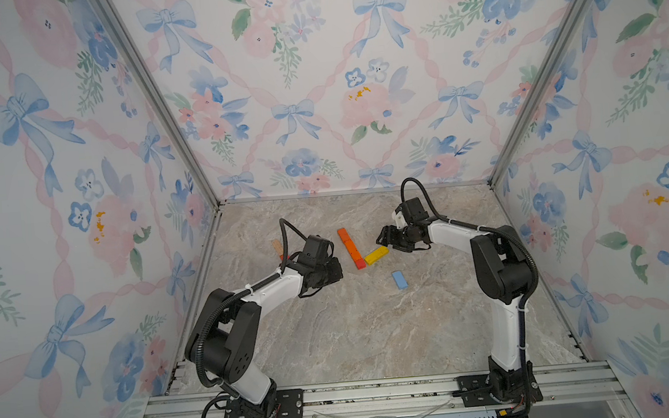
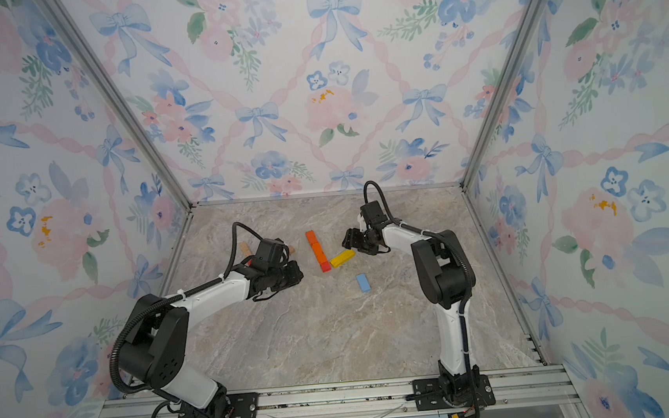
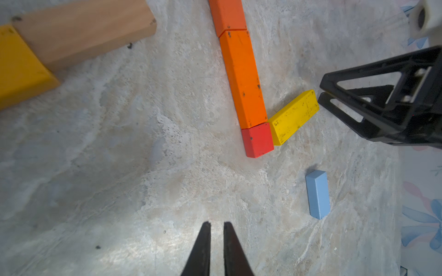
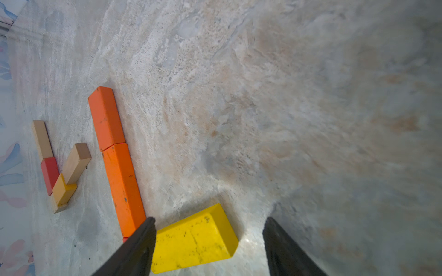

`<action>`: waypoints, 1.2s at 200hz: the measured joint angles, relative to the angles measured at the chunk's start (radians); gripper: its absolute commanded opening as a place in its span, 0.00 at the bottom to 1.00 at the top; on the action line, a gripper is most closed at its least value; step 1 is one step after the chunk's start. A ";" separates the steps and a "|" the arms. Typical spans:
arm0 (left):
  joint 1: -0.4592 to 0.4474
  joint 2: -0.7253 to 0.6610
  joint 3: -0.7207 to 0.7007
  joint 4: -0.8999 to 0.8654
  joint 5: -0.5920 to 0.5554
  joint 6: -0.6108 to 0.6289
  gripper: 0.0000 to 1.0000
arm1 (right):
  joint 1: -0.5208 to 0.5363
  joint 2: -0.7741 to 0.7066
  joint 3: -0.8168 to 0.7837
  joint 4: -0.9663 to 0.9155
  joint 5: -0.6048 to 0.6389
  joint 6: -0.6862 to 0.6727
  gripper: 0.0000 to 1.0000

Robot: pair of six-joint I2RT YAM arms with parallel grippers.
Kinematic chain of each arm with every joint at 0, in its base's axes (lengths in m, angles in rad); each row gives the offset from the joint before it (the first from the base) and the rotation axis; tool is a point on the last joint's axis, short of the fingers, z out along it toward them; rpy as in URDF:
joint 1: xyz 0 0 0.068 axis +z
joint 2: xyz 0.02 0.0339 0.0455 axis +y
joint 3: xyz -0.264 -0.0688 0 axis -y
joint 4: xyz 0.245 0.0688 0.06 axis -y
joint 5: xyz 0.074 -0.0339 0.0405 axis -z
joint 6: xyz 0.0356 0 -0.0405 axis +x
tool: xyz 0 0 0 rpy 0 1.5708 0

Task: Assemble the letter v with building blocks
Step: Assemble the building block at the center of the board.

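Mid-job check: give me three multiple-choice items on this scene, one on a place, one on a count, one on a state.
1. Where is the light blue block? A) stacked on another block B) gripped by a hand C) alone on the table
2. How many orange bars lie end to end? A) one B) two C) four
3. The right hand is: A) open around the yellow block B) shut on it C) shut, empty
Key: C, bare table surrounds it; B, one seam divides them; A, a gap shows beside the block.
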 measured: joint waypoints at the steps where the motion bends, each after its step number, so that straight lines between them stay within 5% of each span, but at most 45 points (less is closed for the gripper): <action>1: 0.000 0.000 0.000 0.000 0.000 0.000 0.15 | 0.000 0.000 0.000 0.000 0.000 0.000 0.73; 105: -0.005 0.000 0.000 0.000 0.000 0.000 0.15 | 0.031 0.026 0.029 0.000 -0.010 0.000 0.72; 240: -0.005 0.001 0.000 0.000 0.000 0.000 0.14 | 0.044 0.028 0.029 -0.018 0.001 -0.001 0.54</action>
